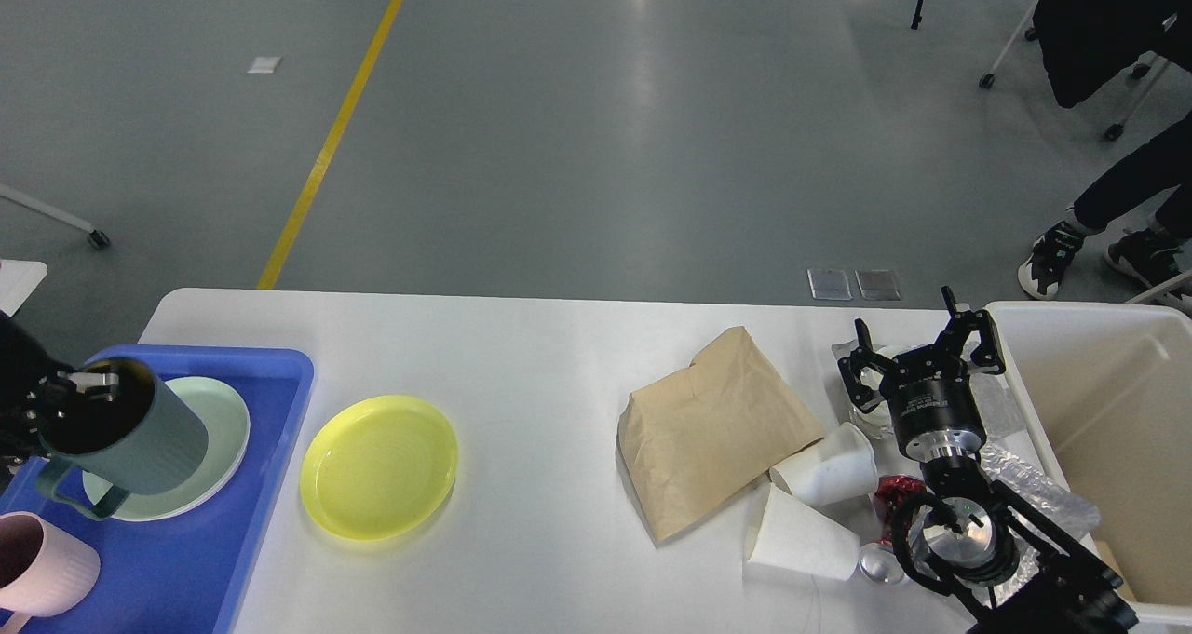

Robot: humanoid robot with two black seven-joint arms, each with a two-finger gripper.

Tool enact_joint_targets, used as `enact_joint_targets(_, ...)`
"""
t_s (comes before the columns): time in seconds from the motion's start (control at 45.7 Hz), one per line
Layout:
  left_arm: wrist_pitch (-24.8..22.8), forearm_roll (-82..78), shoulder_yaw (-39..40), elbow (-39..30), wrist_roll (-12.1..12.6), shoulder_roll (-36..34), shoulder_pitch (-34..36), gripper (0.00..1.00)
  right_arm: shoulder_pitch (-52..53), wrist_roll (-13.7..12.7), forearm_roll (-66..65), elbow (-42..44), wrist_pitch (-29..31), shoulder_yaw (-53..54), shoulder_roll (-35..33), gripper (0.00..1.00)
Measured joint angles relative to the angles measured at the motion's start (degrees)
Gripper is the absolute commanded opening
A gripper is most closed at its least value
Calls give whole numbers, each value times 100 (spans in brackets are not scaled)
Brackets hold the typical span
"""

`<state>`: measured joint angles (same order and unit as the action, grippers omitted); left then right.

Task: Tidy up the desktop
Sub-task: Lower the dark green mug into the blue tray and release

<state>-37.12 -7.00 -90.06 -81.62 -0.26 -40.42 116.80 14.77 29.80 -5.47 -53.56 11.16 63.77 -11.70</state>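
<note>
A white desktop [549,364] is filling the lower part of the head view, with a yellow plate [380,465] lying on it as the marker for everything else. Just left of the plate, a blue tray [200,559] is sitting on the desktop's left end, carrying a pale green plate [222,409] and a pink mug [42,567]. Above that tray, the left gripper [93,387] is clamping the rim of a grey-green mug [126,432], which is tilting over the pale green plate. Well to the right of the yellow plate, a crumpled brown paper bag [712,426] is lying flat, with two white paper cups [810,513] on their sides touching its right edge. Farther right again, the right gripper [922,350] is hanging with its fingers spread apart, grasping nothing, over clear plastic litter [1029,485]. An off-white bin [1108,411] is standing at the far right end, farthest from the yellow plate.
</note>
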Motion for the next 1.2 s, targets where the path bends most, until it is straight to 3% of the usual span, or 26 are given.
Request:
enact_joint_targets(0.131, 129, -516, 759, 724, 19, -475, -1331, 0, 1, 0, 2, 0, 0, 0, 1, 100)
enact_joint_targets(0.328, 217, -736, 2136, 1774, 0, -637, -3201, 0, 1, 0, 1, 2, 0, 0, 1, 100)
enact_joint_targets(0.547, 395, -1035, 2596, 2268, -6, -706, -3916, 0, 1, 0, 1, 4, 0, 1, 1, 100)
enact_joint_targets(0.919, 547, -1084, 3252, 2475, 31, -676, -4686, 3, 0, 0, -2, 11, 0, 2, 1, 100)
enact_joint_targets(1.073, 547, -1061, 3368, 2615, 59, -648, -4838, 18, -1, 0, -2, 11, 0, 2, 1, 100)
enact_joint_targets(1.204, 535, -1054, 3371, 2680, 76, -636, -4929, 60, -1, 0, -2, 11, 0, 0, 1, 100)
